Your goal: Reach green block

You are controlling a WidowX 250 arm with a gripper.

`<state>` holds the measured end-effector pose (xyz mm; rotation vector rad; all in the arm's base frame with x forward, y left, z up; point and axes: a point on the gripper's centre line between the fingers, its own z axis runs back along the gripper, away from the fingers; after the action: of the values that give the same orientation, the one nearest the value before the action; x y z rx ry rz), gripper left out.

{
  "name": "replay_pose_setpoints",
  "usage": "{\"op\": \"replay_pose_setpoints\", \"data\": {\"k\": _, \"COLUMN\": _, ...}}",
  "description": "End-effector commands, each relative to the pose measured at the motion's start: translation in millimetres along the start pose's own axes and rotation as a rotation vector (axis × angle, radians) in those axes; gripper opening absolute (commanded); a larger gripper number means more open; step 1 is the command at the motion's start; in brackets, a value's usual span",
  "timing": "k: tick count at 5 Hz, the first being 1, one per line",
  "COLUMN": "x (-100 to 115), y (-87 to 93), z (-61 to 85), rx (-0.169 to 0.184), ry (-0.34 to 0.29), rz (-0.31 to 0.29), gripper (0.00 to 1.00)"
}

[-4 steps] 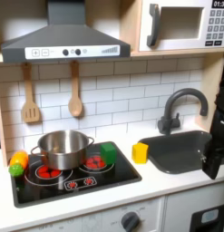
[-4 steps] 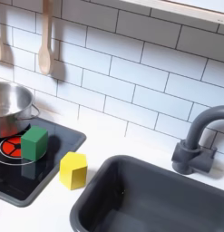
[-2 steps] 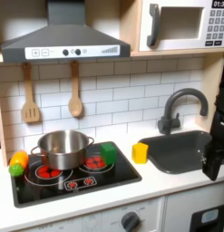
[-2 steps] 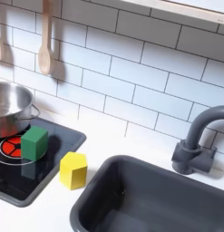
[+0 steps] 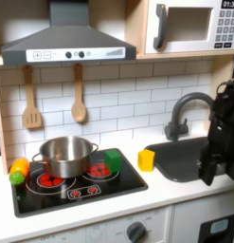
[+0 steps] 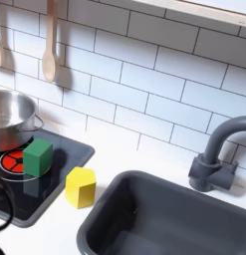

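Hand [image 5: 209, 171] hangs over the sink [image 5: 185, 163] at the first exterior view's right edge, finger state unclear; green block [image 5: 113, 161] sits on the stove's [image 5: 81, 195] right rear corner, yellow block [image 5: 146, 159] between them.

Pot [image 5: 63, 154]: shiny brushed steel. Green block [image 6: 37, 156]: matt, smooth. Yellow block [image 6: 81, 186]: same finish. Spoon [image 5: 79, 102]: bare wood. Hob [image 5: 76, 180]: glossy black.

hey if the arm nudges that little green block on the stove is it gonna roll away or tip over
Probably neither. The green block looks cube-like with flat faces and sits flat on the dark stovetop, so it would likely slide rather than roll. It looks rigid and small beside the steel pot, so probably light and easily knocked out of place.
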<state>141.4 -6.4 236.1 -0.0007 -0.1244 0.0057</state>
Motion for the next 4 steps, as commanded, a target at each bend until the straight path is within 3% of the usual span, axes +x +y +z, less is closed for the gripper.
{"op": "replay_pose_setpoints", "data": {"k": 1, "x": 24, "y": 16.9, "z": -1.4, "rx": 0.015, "ry": -0.032, "rz": -0.003, "gripper": 1.0}}
{"op": "replay_pose_setpoints", "data": {"k": 4, "x": 72, "y": 45.1, "z": -16.8, "rx": 0.041, "ry": -0.065, "rz": 0.048, "gripper": 1.0}}
